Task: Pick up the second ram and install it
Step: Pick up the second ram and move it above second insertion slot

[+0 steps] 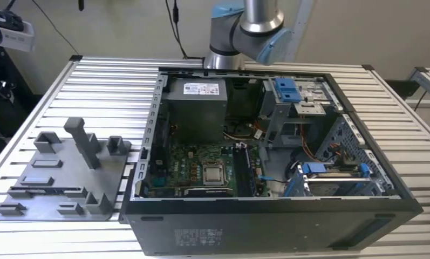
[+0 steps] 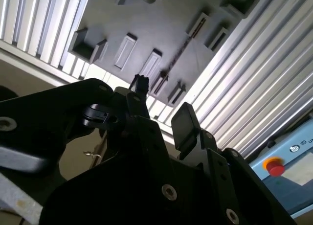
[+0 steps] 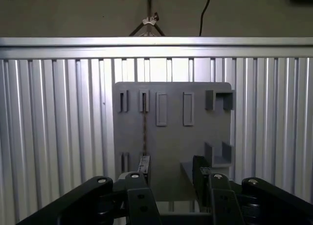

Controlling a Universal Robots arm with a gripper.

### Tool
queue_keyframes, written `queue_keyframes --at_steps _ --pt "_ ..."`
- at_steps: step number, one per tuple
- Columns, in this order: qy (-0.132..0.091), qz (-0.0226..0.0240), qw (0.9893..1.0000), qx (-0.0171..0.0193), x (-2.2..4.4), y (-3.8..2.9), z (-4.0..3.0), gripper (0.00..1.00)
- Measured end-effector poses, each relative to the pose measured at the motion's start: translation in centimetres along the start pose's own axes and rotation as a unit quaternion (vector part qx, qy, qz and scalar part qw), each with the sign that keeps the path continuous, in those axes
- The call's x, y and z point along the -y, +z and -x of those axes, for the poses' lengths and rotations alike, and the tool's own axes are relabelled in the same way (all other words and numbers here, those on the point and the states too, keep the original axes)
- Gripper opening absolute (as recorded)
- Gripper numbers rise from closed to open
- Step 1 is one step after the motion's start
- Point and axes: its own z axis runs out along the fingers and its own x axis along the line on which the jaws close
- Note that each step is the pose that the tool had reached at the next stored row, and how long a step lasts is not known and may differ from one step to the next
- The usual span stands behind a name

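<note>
The second ram (image 3: 144,129) is a thin dark strip seen edge-on, standing in slots of the grey tray (image 3: 171,137). It also shows in the second wrist view as a thin line (image 2: 181,51) across the tray (image 2: 146,19). My gripper (image 3: 171,170) hangs above the tray, open, with nothing between its fingers. One fingertip (image 3: 144,165) lines up with the near end of the ram, and the other fingertip (image 3: 199,167) stands well apart from it. In the second wrist view the gripper (image 2: 162,103) is just as wide open.
The open computer case (image 1: 272,216) lies on the slatted aluminium table (image 1: 92,91), with the motherboard (image 1: 200,162) and a grey power-supply box (image 1: 195,108) inside. The grey tray (image 1: 35,194) with its upright posts sits at the exterior view's left of the case. The arm's base (image 1: 236,32) rises behind the case.
</note>
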Motion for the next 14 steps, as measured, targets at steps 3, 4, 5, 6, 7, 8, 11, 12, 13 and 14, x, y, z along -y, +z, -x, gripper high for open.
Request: queue_keyframes --at_steps 3,4,5,6,7,8,11,12,13,14 --pt "-0.001 0.0000 1.0000 0.0000 0.01 0.47 -0.04 0.48" --pt "-0.001 0.0000 1.0000 0.0000 0.02 0.61 -0.05 0.48" --pt "-0.001 0.0000 1.0000 0.0000 0.03 0.77 -0.07 0.48" --pt "-0.002 0.0001 1.0000 0.0000 0.03 0.92 -0.08 0.48" --pt "-0.002 0.0001 1.0000 0.0000 0.04 1.07 -0.09 0.48" --pt "-0.002 0.0001 1.0000 0.0000 0.04 1.23 -0.10 0.48" --pt "-0.003 0.0001 1.0000 -0.0001 0.06 1.71 -0.13 0.48" --pt "-0.003 0.0002 1.0000 -0.0001 0.06 1.85 -0.14 0.48" --pt "-0.003 0.0002 1.0000 -0.0001 0.07 2.01 -0.15 0.48" --pt "-0.003 0.0002 1.0000 -0.0001 0.07 2.15 -0.16 0.48"
